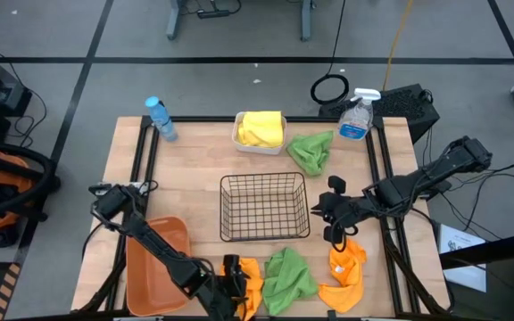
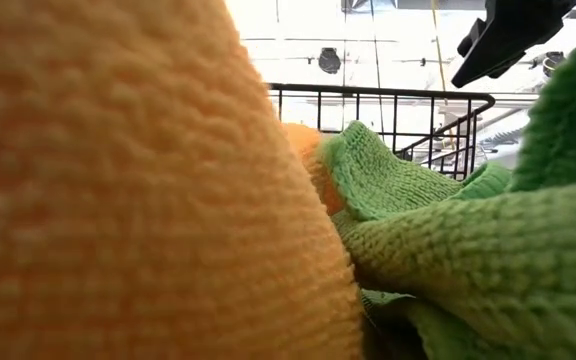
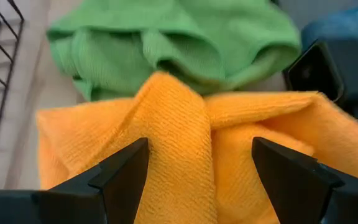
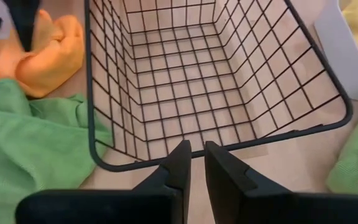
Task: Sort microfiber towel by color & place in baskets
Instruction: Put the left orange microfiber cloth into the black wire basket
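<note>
My left gripper (image 1: 236,272) is open low over an orange towel (image 1: 252,283) at the near edge; its fingers stand on either side of a raised fold (image 3: 179,137). A green towel (image 1: 288,276) lies beside it and a second orange towel (image 1: 346,272) farther right. My right gripper (image 1: 330,218) is shut and empty beside the right wall of the black wire basket (image 1: 264,207), which holds nothing. Yellow towel (image 1: 261,127) fills the white tub (image 1: 236,134). Another green towel (image 1: 310,152) lies flat right of that tub. The orange-brown tub (image 1: 156,263) sits near left. My left gripper (image 3: 199,146) comes at the orange towel from above, with one open finger (image 3: 126,171) on each side of the raised fold in its middle. Whether the fingertips touch the cloth I cannot tell. The towel lies on the table.
A blue-capped water bottle (image 1: 160,118) stands at the far left and a clear spray bottle (image 1: 357,116) at the far right. In the low view the orange towel (image 2: 138,180) and green towel (image 2: 448,240) block most of the sight; the basket's rim (image 2: 378,95) shows behind.
</note>
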`<state>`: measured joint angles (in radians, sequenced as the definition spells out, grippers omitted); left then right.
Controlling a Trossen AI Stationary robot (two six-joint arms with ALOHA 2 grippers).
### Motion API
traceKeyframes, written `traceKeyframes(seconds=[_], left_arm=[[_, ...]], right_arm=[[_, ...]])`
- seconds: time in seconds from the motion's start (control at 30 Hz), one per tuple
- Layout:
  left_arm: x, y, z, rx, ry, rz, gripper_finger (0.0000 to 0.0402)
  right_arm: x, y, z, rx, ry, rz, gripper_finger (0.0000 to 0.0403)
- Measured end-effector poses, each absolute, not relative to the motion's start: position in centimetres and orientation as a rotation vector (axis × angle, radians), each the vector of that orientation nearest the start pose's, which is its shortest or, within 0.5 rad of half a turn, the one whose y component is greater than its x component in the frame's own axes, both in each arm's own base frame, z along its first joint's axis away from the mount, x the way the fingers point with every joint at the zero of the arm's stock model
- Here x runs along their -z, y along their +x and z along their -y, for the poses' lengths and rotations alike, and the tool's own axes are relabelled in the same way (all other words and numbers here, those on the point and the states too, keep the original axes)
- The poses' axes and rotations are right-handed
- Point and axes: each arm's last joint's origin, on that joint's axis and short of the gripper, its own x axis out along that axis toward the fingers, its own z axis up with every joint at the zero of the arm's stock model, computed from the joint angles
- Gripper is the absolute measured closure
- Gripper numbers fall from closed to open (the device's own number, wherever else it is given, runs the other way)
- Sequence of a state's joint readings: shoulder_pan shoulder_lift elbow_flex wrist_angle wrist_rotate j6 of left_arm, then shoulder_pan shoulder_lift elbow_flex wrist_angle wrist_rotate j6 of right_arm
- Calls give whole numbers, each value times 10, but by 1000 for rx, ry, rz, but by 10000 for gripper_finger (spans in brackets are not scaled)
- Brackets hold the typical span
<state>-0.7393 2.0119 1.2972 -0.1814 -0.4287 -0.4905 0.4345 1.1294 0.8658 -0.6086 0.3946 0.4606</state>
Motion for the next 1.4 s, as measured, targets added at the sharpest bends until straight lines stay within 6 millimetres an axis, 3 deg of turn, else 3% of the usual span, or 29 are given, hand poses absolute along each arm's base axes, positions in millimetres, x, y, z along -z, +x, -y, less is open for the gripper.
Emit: traceKeyframes(seconds=[0.4,0.53,0.7,0.87,1.0,1.23,1.4], left_arm=[[-123,320,270,77,73,-862,89],[-115,325,266,59,75,-873,99],[-110,331,259,51,65,-894,160],[-110,334,255,42,65,-898,277],[-123,332,251,70,69,-902,377],[-181,328,242,60,26,-770,365],[-229,318,236,70,53,-632,379]], right_arm=[[-264,202,-89,125,103,-775,365],[-264,202,-89,126,106,-775,365],[-264,202,-89,126,106,-775,365],[-265,202,-92,115,122,-760,365],[-268,201,-102,67,129,-725,365],[-275,195,-123,11,119,-625,365],[-281,186,-141,43,93,-512,365]])
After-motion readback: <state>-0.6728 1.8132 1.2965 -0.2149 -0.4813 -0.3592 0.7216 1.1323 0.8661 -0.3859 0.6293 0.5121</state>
